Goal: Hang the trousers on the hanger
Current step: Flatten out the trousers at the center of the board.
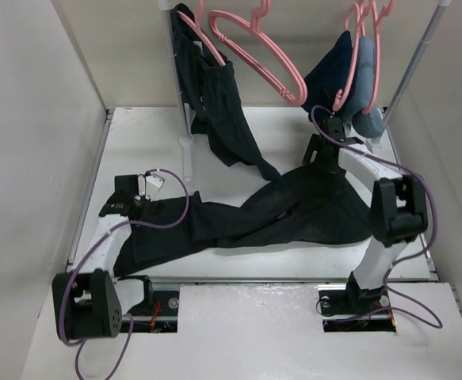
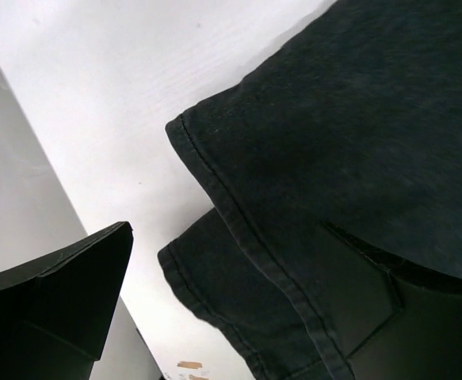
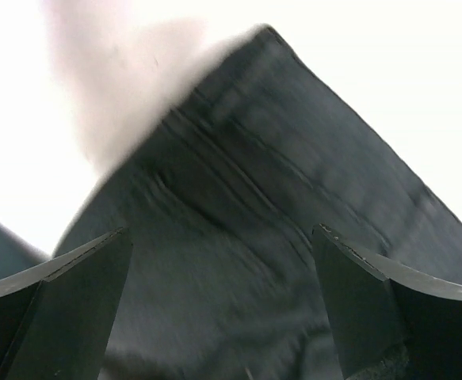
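Top external view: both arm bases sit at the near edge of the white table [image 1: 139,146], and each arm reaches forward onto the long plain black fabric trousers [image 1: 294,210], which lie flat across mid-table with the legs trailing near-left and the wider waist end far-right. Left gripper [image 1: 124,202] is at the leg end. Left wrist view shows its fingers apart [image 2: 227,226], one over bare table and one over the stitched hem of the trousers [image 2: 357,119], nothing pinched; likely lining up on the cuffs. Right gripper [image 1: 319,158] is low over the waist end. Right wrist view has its fingers spread wide too [image 3: 221,230], with the creased cloth [image 3: 254,237] below and between them, not clamped. Judgement: still the pick-up stage, one arm per end so the garment can be lifted stretched out. Further back, an empty thin pink plastic hanger [image 1: 296,95] hangs tilted from the far rail, well apart from the trousers. To its left another dark pair of trousers [image 1: 219,103] hangs on a pink hanger; to its right hangs a navy-blue garment [image 1: 334,71].
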